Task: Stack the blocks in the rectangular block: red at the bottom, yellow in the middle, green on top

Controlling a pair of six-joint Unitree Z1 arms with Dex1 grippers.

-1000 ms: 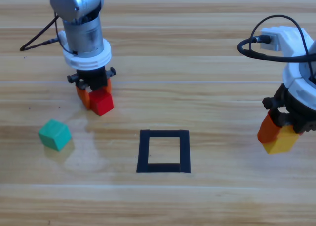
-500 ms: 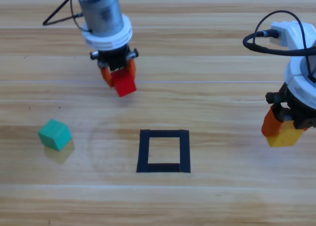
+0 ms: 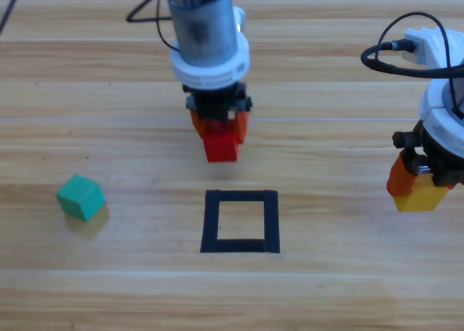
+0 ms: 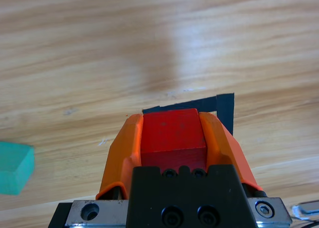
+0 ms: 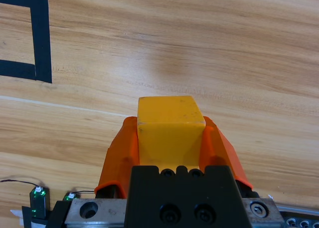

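Observation:
My left gripper [image 3: 220, 137] is shut on the red cube [image 3: 220, 145] and holds it above the table, just behind the black tape square [image 3: 241, 221]. From the left wrist the red cube [image 4: 173, 133] sits between the orange jaws, with a corner of the tape square [image 4: 224, 108] beyond it. At the right edge my right gripper [image 3: 415, 186] is shut on the yellow cube [image 3: 422, 196], which the right wrist shows as the yellow cube [image 5: 169, 125] clamped between the jaws. The teal-green cube [image 3: 80, 197] lies on the table at the left, apart from both grippers.
A black cable [image 3: 395, 52] loops from the right arm's wrist. The teal-green cube [image 4: 15, 167] shows at the left wrist view's left edge. Part of the tape square [image 5: 40, 38] lies at the right wrist view's top left.
My left gripper has carried the red cube rightward from the left side to just behind the tape square. The right gripper with the yellow cube has barely shifted.

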